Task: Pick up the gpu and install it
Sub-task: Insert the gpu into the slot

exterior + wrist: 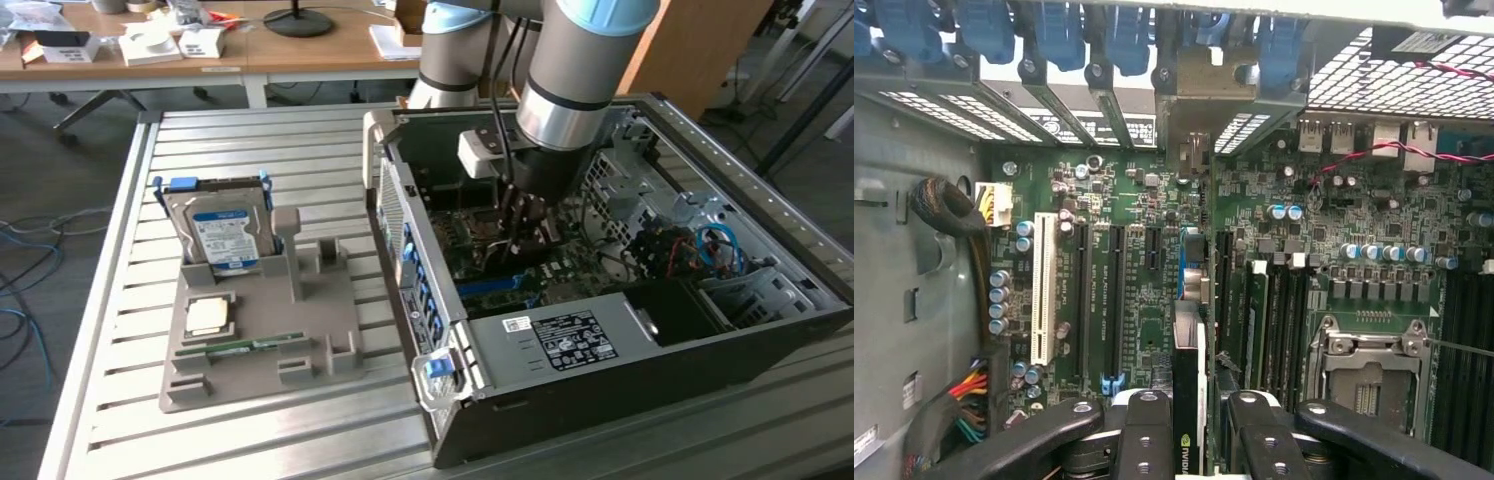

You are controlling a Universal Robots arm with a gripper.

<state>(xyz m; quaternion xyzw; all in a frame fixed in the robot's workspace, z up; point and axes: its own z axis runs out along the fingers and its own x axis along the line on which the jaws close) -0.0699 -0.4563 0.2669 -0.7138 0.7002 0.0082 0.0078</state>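
Item: gpu (1189, 385), a thin dark card standing on edge, with a logo on the edge that faces the wrist camera.

Location: inside the open computer case (587, 345), above the motherboard (1139, 320), between the fingers (1144, 440).

Grip: the fingers are closed partway, 1 on each face of the card, pinching it. Card and fingers are together, with no gap left to close.

Long axis: it runs away from the fingers toward the case's rear slot wall (1199, 85), in line with the blue expansion slot (1190, 262) just beyond the card's far end.

Judgement: the card's edge sits over that slot, parallel to the black slots (1116, 300) and the white slot (1041, 300) beside it. Whether its contacts have entered the slot cannot be told.

Carrier: 1 arm (574, 80), reaching down into the case near its middle.

Other stock, exterior view:
- Grey parts holder (320, 330) on the bench (267, 140), at 9 o'clock from the case and well apart from the fingers.
- Blue-labelled hard drive (220, 235), upright at the holder's 12 o'clock end.
- Green memory stick (247, 347), lying flat toward the holder's 6 o'clock end.
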